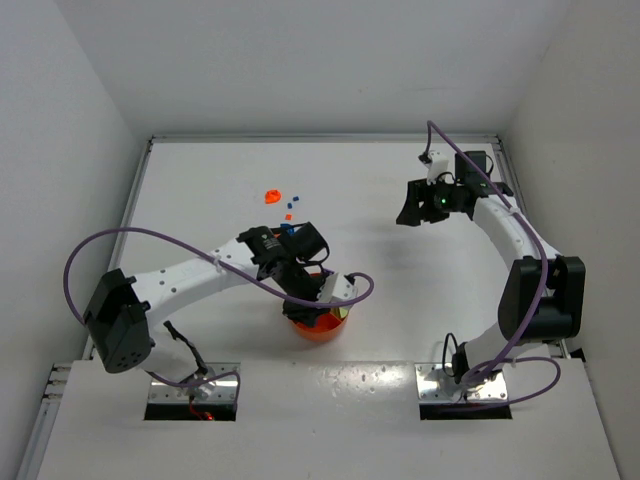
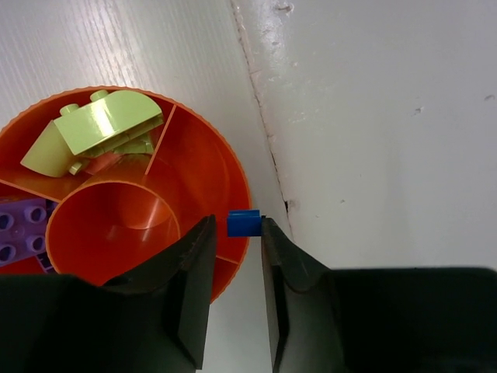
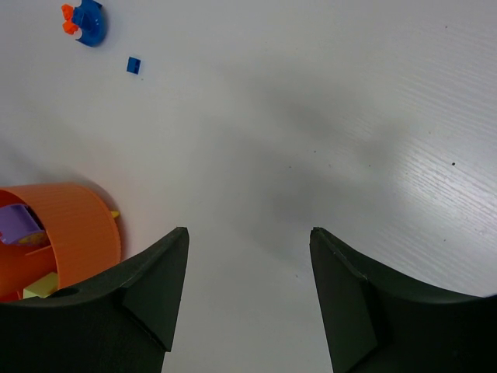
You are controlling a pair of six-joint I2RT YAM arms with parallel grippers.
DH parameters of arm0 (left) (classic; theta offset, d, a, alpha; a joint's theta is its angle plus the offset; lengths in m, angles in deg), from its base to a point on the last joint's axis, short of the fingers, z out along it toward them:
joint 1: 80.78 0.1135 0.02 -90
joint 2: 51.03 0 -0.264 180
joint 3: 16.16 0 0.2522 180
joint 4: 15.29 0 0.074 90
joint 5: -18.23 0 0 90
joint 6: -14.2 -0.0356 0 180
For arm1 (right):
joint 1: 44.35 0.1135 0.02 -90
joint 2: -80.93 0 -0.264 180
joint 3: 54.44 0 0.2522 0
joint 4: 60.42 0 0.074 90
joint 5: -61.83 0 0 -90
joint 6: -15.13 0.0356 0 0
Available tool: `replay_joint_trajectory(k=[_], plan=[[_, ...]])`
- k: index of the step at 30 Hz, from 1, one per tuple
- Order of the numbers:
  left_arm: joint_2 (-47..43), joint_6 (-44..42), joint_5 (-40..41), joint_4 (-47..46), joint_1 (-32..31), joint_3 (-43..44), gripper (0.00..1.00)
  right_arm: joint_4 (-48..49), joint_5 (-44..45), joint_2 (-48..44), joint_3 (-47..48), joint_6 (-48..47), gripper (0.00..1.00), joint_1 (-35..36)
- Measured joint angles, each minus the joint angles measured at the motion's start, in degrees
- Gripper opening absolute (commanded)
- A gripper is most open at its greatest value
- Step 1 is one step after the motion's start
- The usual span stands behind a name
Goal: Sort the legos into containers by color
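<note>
The orange tray point(image 2: 233, 167) of containers sits around the table's middle, under my left gripper point(image 1: 322, 295). In the left wrist view my left gripper point(image 2: 236, 219) hangs over the tray's rim. A small blue lego point(image 2: 243, 223) is at its tips, against the right finger, with a gap to the left finger. One wedge holds pale green legos point(image 2: 101, 128), another holds purple ones point(image 2: 23, 225), and the central cup shows bare. My right gripper point(image 1: 412, 213) hovers open and bare over the table at the back right point(image 3: 248, 230).
Loose legos lie at the table's back left: an orange one point(image 1: 271, 196) and small blue ones point(image 1: 288, 215). The right wrist view shows a blue piece point(image 3: 87, 21), a tiny blue brick point(image 3: 134, 65) and the tray point(image 3: 70, 225). White walls enclose the table.
</note>
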Motion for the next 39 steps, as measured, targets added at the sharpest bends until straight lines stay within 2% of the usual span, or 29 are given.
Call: replay_joint_trajectory(k=[4,10,19,23,27,35,39], plan=[[0.55,0.00,0.92,0.17,0.00,0.46,0.39,0.00,0.00,0.00,0.00,0.00,0.64,0.00],[0.66,-0.02,1.92,-0.35,0.00,0.72,0.50,0.00,-0.02,0.02,0.00,0.00,0.64,0.00],[-1.97,1.73,2.36,-2.97,1.77,0.83,0.49,-0.02,-0.33,1.20,1.01,-0.04,0.64,0.00],[-8.61,8.94,5.18,-10.86,8.28,2.43,0.43,-0.07,-0.72,2.56,1.92,-0.04,0.64,0.04],[-10.23,16.74,11.37,-18.21,15.21,7.41,0.43,-0.07,-1.25,6.14,4.83,-0.02,0.64,0.07],[-1.64,28.33,19.15,-24.79,29.27,12.70,0.43,-0.52,-1.86,15.93,17.59,-0.11,0.64,3.06],[5.11,31.19,21.11,-24.85,32.28,13.57,0.40,-0.72,-1.81,21.27,24.96,-0.50,0.64,7.02]])
